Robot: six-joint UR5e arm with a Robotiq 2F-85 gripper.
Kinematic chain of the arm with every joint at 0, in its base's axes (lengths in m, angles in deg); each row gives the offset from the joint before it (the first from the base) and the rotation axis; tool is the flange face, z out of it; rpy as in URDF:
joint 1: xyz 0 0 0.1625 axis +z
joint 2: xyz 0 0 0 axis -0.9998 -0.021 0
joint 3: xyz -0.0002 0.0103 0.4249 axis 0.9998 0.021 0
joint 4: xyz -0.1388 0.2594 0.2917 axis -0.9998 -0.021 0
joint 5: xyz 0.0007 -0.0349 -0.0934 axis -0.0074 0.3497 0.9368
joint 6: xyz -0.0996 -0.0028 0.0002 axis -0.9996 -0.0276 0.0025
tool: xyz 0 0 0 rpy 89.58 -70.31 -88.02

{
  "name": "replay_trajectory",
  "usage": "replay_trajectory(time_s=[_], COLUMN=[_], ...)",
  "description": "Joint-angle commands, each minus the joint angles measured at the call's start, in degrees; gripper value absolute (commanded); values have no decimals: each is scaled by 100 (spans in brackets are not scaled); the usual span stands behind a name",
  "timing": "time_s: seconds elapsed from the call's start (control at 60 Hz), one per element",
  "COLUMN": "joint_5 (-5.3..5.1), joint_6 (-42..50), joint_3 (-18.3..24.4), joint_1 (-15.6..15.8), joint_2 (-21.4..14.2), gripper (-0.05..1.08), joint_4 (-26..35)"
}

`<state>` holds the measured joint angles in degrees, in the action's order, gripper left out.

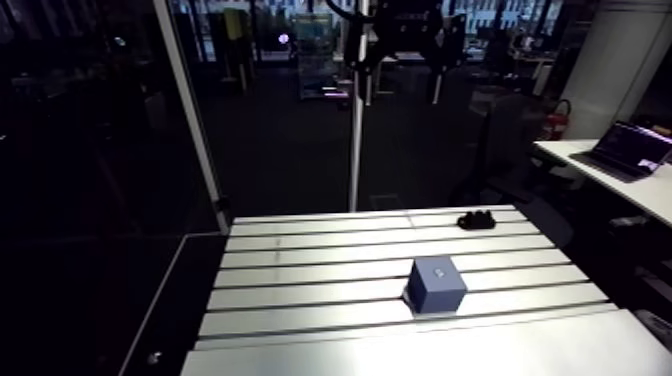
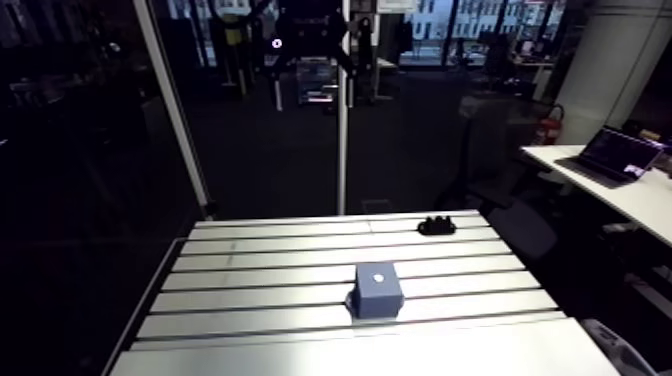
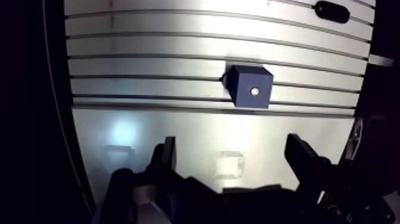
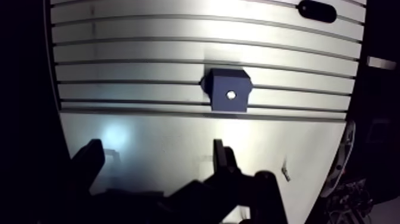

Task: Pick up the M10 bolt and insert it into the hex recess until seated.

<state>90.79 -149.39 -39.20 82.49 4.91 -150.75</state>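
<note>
Opening step here, the reach for the pick, and nothing is in hand: in the wrist view the jaws stand wide apart with only bare surface (image 3: 178,128) showing between them. In the arm view the jaws hang high at the top centre of the frame, well above the slotted aluminium. Centre-right of that frame sits a blue block (image 1: 437,284), square on the slats, with a pale spot on its top face (image 3: 255,92) that I take for the hex recess; it is too small to make out the shape. Now, the bolt: the only candidate is a small dark object (image 1: 476,219) lying on the smooth near plate, right of the jaws in the right wrist view, well apart from the block. From the wrist it lies on the near side of the block and off to one side. It is too dim to call the head end from the shank. So the next move, by my reading, is a short shift to the right, a descent over that dark piece, and jaws lined up across its narrow width before closing. Insertion is a long way off.
</note>
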Motion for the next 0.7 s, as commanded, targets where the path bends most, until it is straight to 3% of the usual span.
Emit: replay_trajectory(time_s=[0.017, 0.7], joint_5=[68, 0], joint_6=[124, 133], joint_3=[90, 81], joint_1=[182, 182], joint_2=[113, 122], gripper=[0, 0], joint_4=[1, -8])
